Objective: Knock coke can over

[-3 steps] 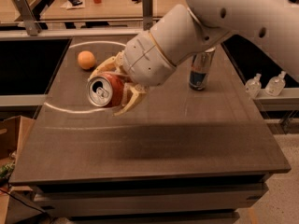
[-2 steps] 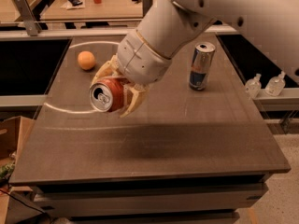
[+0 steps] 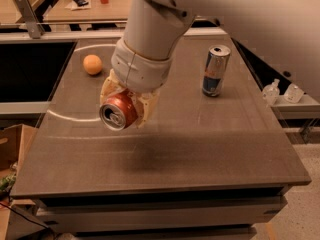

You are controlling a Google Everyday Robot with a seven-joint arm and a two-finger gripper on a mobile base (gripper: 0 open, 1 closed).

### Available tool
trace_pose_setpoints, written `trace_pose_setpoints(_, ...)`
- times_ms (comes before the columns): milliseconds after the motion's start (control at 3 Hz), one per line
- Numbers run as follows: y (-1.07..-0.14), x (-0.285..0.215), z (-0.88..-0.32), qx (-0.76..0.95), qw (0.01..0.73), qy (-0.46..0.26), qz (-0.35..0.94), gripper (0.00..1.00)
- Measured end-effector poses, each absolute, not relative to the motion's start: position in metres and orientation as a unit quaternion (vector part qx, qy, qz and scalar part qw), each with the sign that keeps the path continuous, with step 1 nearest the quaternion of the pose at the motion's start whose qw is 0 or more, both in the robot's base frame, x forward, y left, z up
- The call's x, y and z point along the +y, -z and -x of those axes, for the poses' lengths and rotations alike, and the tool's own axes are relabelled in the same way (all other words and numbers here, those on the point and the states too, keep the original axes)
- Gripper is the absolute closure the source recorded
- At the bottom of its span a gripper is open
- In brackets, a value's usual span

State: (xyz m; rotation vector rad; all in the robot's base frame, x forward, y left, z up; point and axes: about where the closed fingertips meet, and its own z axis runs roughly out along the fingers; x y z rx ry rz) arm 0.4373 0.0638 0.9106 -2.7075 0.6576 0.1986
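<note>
Since the earlier frames the arm has swung more upright and off the tall can, and the gripper (image 3: 123,109) with the coke can (image 3: 119,115) has shifted a bit nearer and to the right. Far left, off the desk (image 3: 225,144): corner of a cardboard box (image 3: 10,144). On the desk, far left part: small orange fruit (image 3: 92,64), sitting alone, apart from the gripper. Next, left of centre: gripper comes down from the white wrist, its cream fingers (image 3: 145,108) pinching the coke can from both sides. Can is tipped over sideways in the grip, silver top and pull tab facing the near edge, red body pointing back into the gripper. It looks held clear of the desk, with a dark shadow on the surface just near and right of it. Right of centre, far side: silver-and-blue can (image 3: 215,70) standing upright, well apart from the gripper. Far right, off the desk on a lower ledge: two small clear bottles (image 3: 272,91).
</note>
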Motion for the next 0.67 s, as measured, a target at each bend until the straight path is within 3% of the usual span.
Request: trace_pose_setpoints(667, -0.888, 0.061, -0.443, 0.208, 0.142, 0.059, 0.966, 1.0)
